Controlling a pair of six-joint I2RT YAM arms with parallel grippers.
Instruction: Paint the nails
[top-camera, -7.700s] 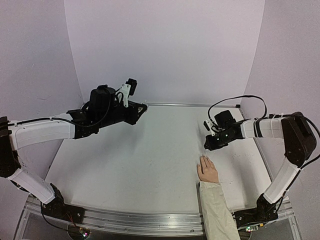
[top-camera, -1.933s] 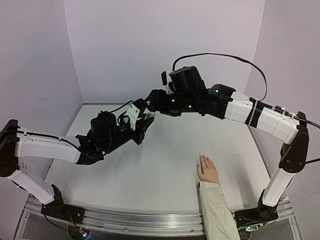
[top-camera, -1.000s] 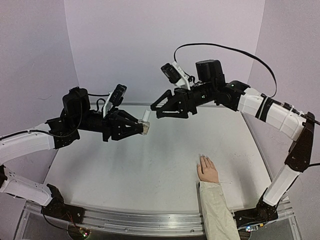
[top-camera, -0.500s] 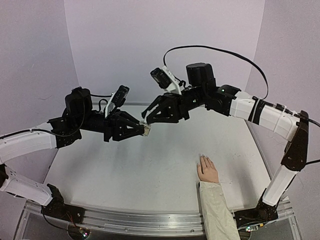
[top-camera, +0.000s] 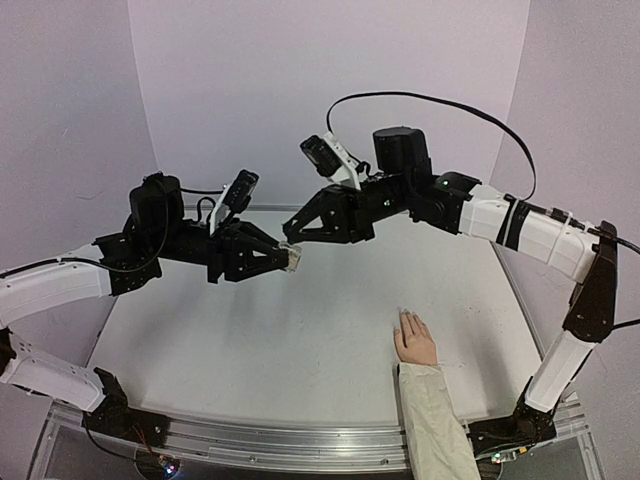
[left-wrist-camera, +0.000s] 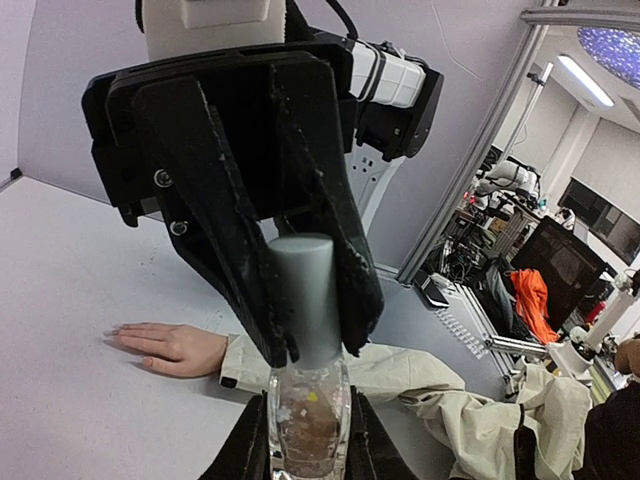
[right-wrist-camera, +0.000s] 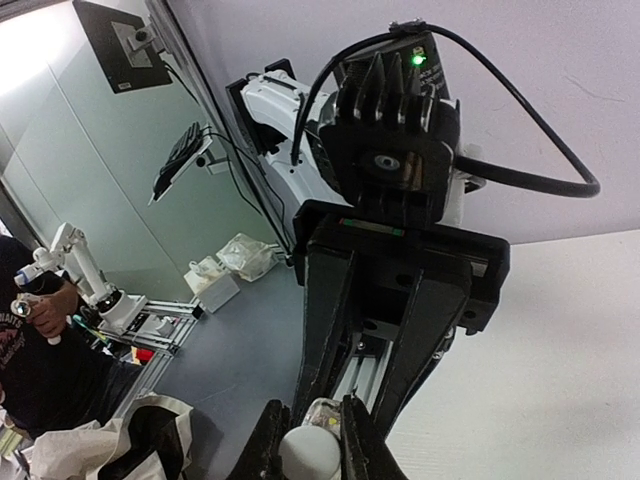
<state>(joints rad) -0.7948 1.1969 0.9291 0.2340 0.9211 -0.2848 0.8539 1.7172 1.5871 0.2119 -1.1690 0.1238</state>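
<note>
A small clear bottle (top-camera: 291, 257) with a white cap is held in the air over the middle left of the table. My left gripper (top-camera: 284, 259) is shut on its glass body (left-wrist-camera: 307, 425). My right gripper (top-camera: 290, 241) is shut on the cap (left-wrist-camera: 303, 295) from the other side; the cap also shows in the right wrist view (right-wrist-camera: 310, 456). The pale hand (top-camera: 416, 342) with a cream sleeve (top-camera: 430, 420) lies flat at the front right, well apart from both grippers. Its nails (top-camera: 407, 318) are too small to make out. The hand also shows in the left wrist view (left-wrist-camera: 170, 346).
Lavender walls close the table (top-camera: 250, 340) at the back and on both sides. An aluminium rail (top-camera: 300, 442) runs along the near edge. A black cable (top-camera: 430, 97) loops above the right arm.
My right gripper moved down and left to the bottle and closed on its cap. My left gripper kept holding the bottle in nearly the same place. The hand has not moved.
</note>
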